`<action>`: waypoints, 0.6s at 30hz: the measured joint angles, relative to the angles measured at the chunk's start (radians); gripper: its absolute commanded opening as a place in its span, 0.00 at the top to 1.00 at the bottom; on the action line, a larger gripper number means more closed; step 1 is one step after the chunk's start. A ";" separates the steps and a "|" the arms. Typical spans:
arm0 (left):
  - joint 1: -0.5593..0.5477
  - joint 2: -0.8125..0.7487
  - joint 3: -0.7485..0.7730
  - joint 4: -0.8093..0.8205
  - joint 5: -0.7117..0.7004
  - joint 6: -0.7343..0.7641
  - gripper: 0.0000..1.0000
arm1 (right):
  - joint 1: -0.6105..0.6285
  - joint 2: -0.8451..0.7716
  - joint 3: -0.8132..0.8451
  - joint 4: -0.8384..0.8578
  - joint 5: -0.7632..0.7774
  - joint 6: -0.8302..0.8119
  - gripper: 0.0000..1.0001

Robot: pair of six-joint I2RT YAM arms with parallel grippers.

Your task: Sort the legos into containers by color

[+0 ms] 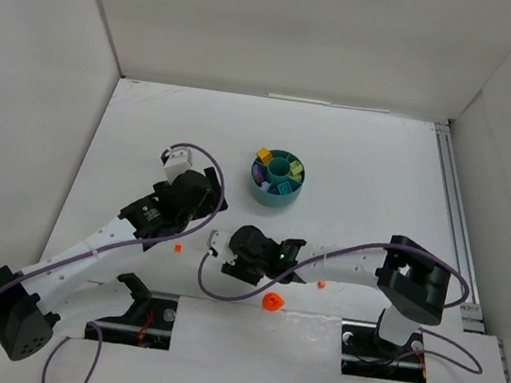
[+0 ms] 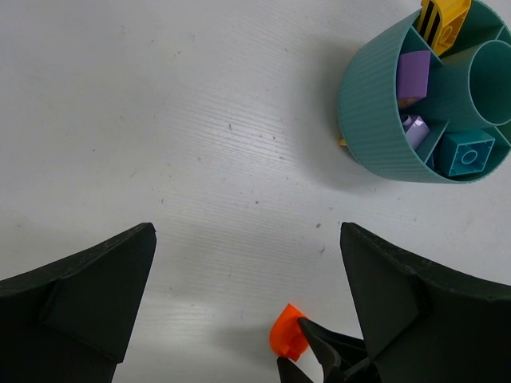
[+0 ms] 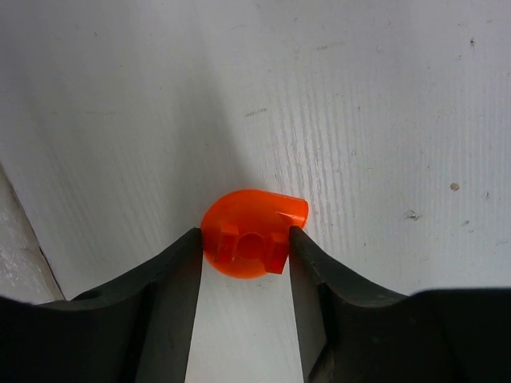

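Now you see: right pincer (image 3: 243, 233) part open, closing on both sides of orange lego (image 3: 249, 219) | left pincer (image 2: 246, 231) wide apart, empty | teal dish (image 2: 375, 104) cropped by frame edge.

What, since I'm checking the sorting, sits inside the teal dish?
The teal dish holds a yellow piece, purple pieces, a turquoise brick and a lime piece. Anything beneath them is hidden.
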 measured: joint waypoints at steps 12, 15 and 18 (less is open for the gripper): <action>0.000 0.000 0.000 0.000 0.009 0.000 0.00 | -0.017 0.008 0.032 -0.082 -0.058 0.003 0.50; 0.000 0.000 0.000 0.000 0.012 0.001 0.00 | -0.031 0.019 0.067 -0.133 -0.062 0.010 0.50; 0.000 0.000 0.000 0.000 0.015 0.001 0.00 | -0.047 0.027 0.082 -0.161 -0.065 0.022 0.59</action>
